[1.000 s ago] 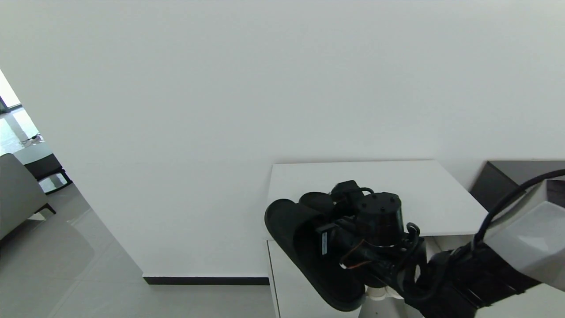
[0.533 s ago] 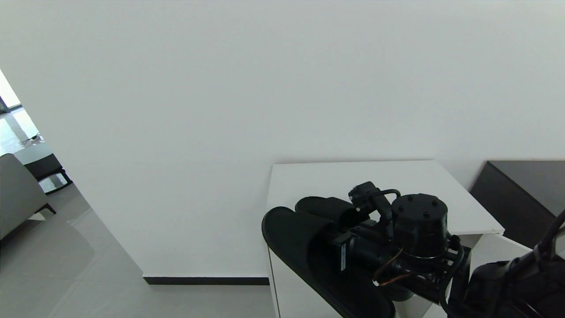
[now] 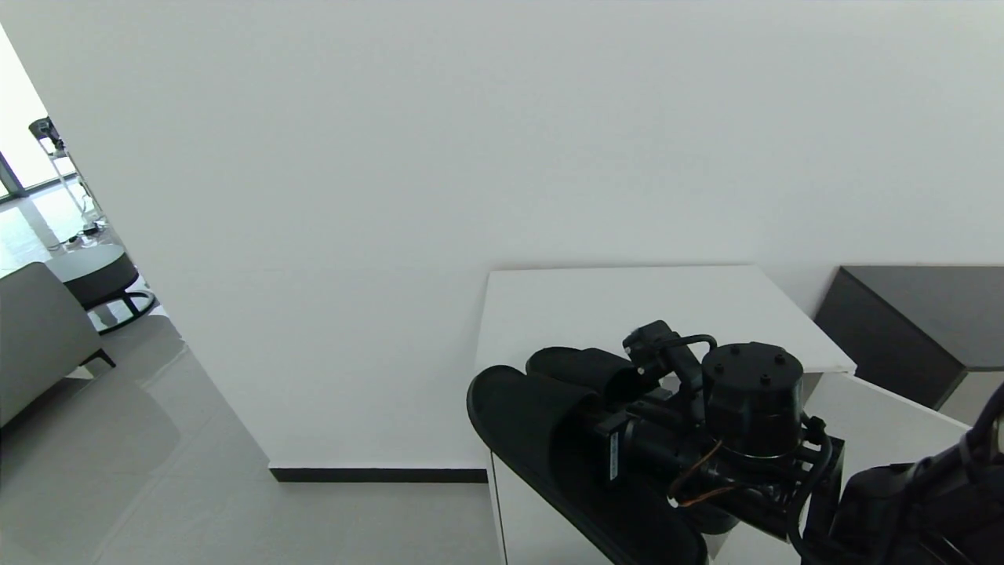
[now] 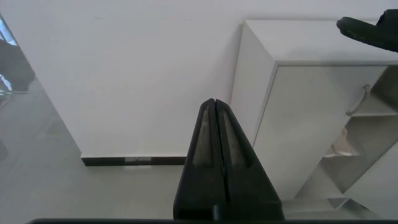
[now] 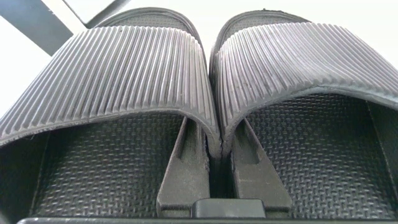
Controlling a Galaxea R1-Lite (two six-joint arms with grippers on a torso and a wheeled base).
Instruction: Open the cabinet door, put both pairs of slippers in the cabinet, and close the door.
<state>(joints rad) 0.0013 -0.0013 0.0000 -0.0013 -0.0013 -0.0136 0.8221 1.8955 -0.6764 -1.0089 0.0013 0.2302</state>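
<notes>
White wall (image 3: 471, 157), glossy grey floor (image 3: 157, 486), grey armchair (image 3: 31, 337).

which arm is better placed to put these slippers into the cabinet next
Right. The right gripper is shut on the pair of black slippers, held near the white cabinet, whose shelves are exposed. The left gripper is shut and empty.

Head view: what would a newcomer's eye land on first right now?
The pair of black slippers stands out most, held up at the front corner of the white cabinet. The right hand pinches the inner edges of their ribbed straps together. The left hand is shut and empty, facing the wall just left of the cabinet.
</notes>
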